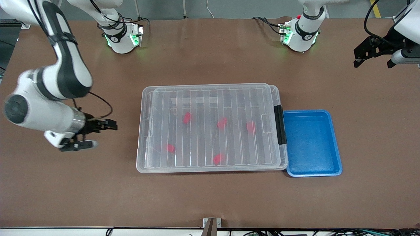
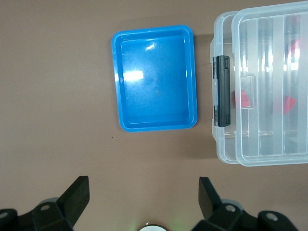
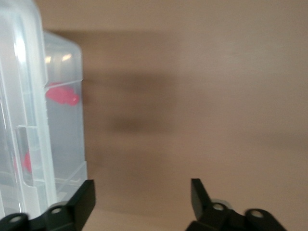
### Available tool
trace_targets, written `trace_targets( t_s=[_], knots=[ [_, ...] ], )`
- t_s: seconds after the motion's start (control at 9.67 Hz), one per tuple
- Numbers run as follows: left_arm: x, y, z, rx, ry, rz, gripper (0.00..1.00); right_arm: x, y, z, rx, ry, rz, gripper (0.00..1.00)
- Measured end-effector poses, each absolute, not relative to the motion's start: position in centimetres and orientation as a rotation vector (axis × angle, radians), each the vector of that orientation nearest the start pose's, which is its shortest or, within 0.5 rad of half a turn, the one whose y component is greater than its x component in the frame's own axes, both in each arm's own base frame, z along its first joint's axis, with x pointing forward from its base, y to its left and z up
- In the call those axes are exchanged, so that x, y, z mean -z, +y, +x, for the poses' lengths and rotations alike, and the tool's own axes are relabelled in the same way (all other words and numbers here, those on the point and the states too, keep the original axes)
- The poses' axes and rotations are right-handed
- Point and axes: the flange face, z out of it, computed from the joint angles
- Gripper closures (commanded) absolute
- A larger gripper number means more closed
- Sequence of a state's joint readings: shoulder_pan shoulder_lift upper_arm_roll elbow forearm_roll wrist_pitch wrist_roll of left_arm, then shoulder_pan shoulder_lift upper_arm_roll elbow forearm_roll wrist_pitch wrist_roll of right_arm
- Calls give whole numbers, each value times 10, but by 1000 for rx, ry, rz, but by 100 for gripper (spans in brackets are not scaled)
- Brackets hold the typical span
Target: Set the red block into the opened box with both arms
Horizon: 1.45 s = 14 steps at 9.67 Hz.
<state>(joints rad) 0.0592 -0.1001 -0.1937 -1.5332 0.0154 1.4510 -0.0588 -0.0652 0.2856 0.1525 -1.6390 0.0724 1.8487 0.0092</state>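
Clear box [image 1: 210, 127], ribbed lid on, holds five red blocks [image 1: 186, 117]; both grippers' jaws apart.

Brown table [image 1: 210, 203]; grey floor [image 1: 229, 8] at its robot-base edge.

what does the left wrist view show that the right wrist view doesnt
Only the left wrist view shows the blue tray, the black clip on the box's short end, and the open left gripper. Only the right wrist view shows the open right gripper, high above the table beside the box end toward the right arm. Both show the clear box under its ribbed lid, red blocks inside, and brown table.
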Motion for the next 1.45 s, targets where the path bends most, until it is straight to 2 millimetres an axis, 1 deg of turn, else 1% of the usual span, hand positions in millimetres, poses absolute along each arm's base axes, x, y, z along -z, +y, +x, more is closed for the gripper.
trace_targets(
  t_s=[0.1,0.21,0.31,0.41,0.52,0.62,0.72,0.83,0.93,1.14,1.45],
  knots=[
    [-684,-73,505,31,114,-3107,0,-484,22,627,-39,-16,-3067,0],
    [-684,-73,505,31,114,-3107,0,-521,-6,613,13,49,-3089,0],
    [-684,-74,505,32,115,-3107,0,-555,-24,594,29,103,-3097,0],
    [-684,-74,505,32,117,-3107,0,-587,-33,571,27,153,-3096,0],
    [-684,-75,505,32,120,-3107,0,-615,-34,548,16,208,-3092,0],
    [-684,-75,505,32,121,-3107,0,-639,-36,529,-2,246,-3090,0],
    [-684,-75,505,33,119,-3107,0,-663,-42,516,-15,265,-3091,0],
    [-685,-75,505,33,119,-3107,0,-685,-49,509,-2,284,-3108,0],
    [-685,-75,505,34,121,-3107,0,-695,-57,507,17,299,-3130,0],
    [-685,-77,505,34,125,-3106,0,-684,-67,519,-13,309,-3141,0],
    [-685,-77,505,33,126,-3106,0,-673,-70,529,-31,313,-3140,0]
  ],
)
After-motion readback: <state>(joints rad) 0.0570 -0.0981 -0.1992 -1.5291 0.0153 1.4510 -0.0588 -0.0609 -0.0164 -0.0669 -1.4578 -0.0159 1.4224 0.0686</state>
